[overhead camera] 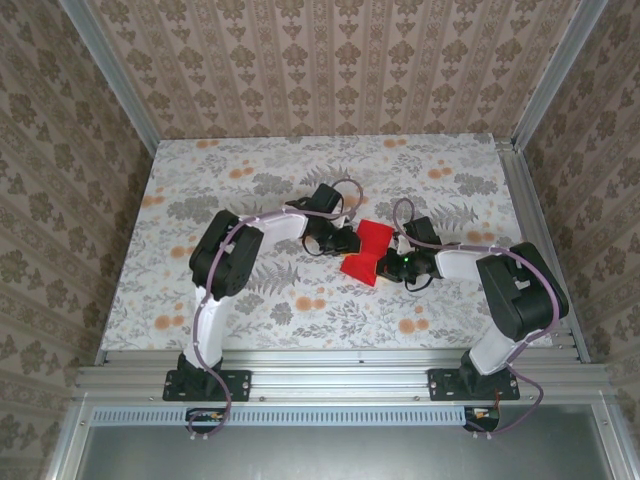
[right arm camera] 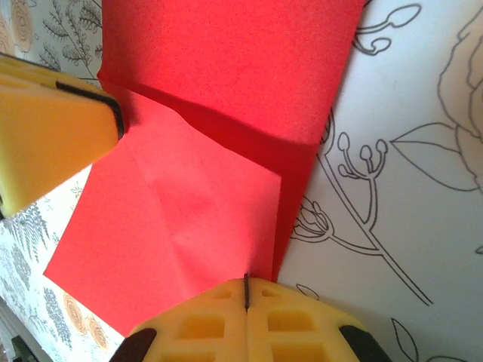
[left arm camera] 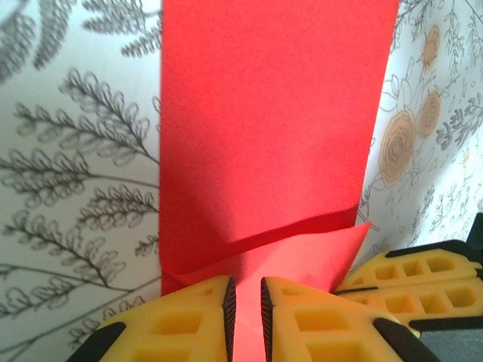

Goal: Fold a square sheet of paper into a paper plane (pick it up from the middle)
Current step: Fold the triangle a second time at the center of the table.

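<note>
While the left claw (left arm camera: 245,292) stands at a narrow gap, its two yellow fingers (left arm camera: 185,320) have a fold of the sheet of paper (left arm camera: 264,128) showing between them, but it is not gripping the paper (thin slit, red all the way through). Seen from the left wrist, the red sheet runs away from the fingers as a flat band. A crease and a lifted pointed flap lie just ahead of the tips, and the right claw's yellow finger (left arm camera: 411,275) is just right of that flap. The right claw (right arm camera: 247,290) is closed tight, its pads meeting in one dark seam, and the edge of a folded flap runs straight into that seam (looks pinched, thin paper). Seen from the right wrist, the sheet (right arm camera: 226,60) spreads away from that claw, a lighter creased flap lying over a darker strip, and the left claw's finger (right arm camera: 45,143) touches its left edge. From above, the left claw (overhead camera: 340,241) and the right claw (overhead camera: 398,262) face each other near the middle of the table (overhead camera: 230,170), with the sheet (overhead camera: 366,250) between them, squeezed at the waist into a bow-tie shape. The table has a grey leaf and orange flower print. Can't tell whether the paper rests on it or hangs just over it.
</note>
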`<move>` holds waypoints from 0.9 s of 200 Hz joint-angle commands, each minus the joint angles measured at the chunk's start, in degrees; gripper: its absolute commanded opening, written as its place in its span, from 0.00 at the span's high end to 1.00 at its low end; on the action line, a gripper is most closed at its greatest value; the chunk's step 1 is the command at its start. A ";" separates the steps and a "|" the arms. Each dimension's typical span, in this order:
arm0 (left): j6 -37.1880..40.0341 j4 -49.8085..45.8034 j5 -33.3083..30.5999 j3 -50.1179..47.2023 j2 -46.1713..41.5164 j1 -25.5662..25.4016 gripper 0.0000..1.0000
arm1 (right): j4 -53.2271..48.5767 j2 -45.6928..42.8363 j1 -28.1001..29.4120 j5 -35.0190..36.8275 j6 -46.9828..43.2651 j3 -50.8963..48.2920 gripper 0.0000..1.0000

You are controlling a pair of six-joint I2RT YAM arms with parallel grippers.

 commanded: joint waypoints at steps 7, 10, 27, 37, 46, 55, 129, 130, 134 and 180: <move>2.11 -2.51 0.17 2.78 2.58 0.56 0.80 | -8.99 1.06 0.31 6.43 -1.87 -0.90 1.00; 2.15 -2.60 0.19 2.87 2.69 0.61 0.80 | -9.04 1.03 0.32 6.56 -1.85 -0.92 1.00; 3.20 -3.74 -0.34 3.89 3.67 0.46 0.80 | -9.59 0.77 0.34 6.94 -2.21 -0.92 1.00; 3.87 -4.93 -0.74 4.73 4.32 0.44 0.79 | -9.77 0.64 0.37 6.96 -2.34 -0.92 1.00; 4.72 -6.09 -1.89 5.39 4.84 0.50 0.80 | -9.93 0.61 0.36 7.10 -2.51 -0.88 1.00; 5.43 -7.23 -3.34 5.91 5.15 0.53 0.80 | -10.24 0.46 0.43 7.35 -2.66 -0.92 1.00; 6.00 -8.93 -9.92 6.71 2.62 1.67 0.79 | -12.18 -0.06 0.57 8.59 -3.96 -0.55 1.00; 5.96 -8.90 -9.92 6.74 2.53 1.67 0.79 | -12.18 -0.07 0.55 8.60 -3.95 -0.56 1.00; 5.82 -8.74 -9.80 6.79 2.20 1.67 0.79 | -12.19 -0.01 0.53 8.58 -4.00 -0.56 1.00; 4.12 -6.15 -5.68 5.82 -1.76 1.00 0.78 | -12.53 -0.01 0.76 8.61 -4.36 -0.04 1.00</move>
